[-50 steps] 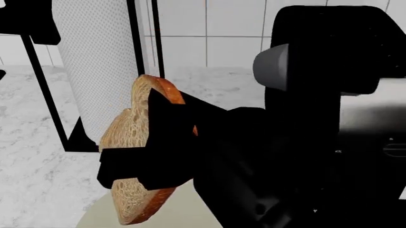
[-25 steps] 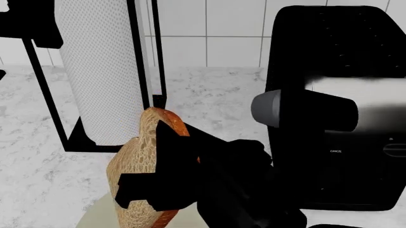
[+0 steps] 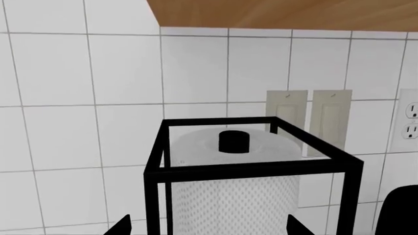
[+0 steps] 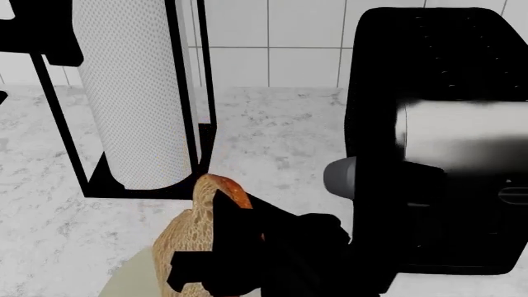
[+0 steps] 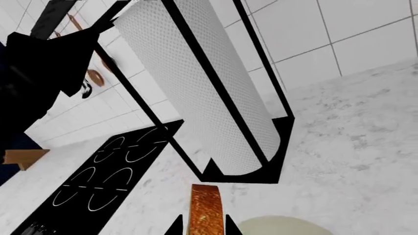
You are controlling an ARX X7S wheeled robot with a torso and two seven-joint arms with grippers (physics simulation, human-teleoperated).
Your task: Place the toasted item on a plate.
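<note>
Right pincer (image 4: 216,263) clamps the toast (image 4: 198,238) upright on edge, rounded top up, above the plate (image 4: 128,281).

The white, grey-veined marble tabletop (image 4: 281,142) carries a black wire-frame holder (image 4: 123,185) with an upright white dimpled paper-towel roll (image 4: 132,93) inside. Near it stands a black boxy toaster (image 4: 446,142). A flat round cream-beige plate (image 4: 132,281) lies at the near edge. A black glass cooktop (image 5: 98,181) is set flush beyond the holder.

paper towel roll (image 4: 136,93) in black frame | black toaster (image 4: 441,136) right | possibly cooktop (image 5: 104,181)
</note>
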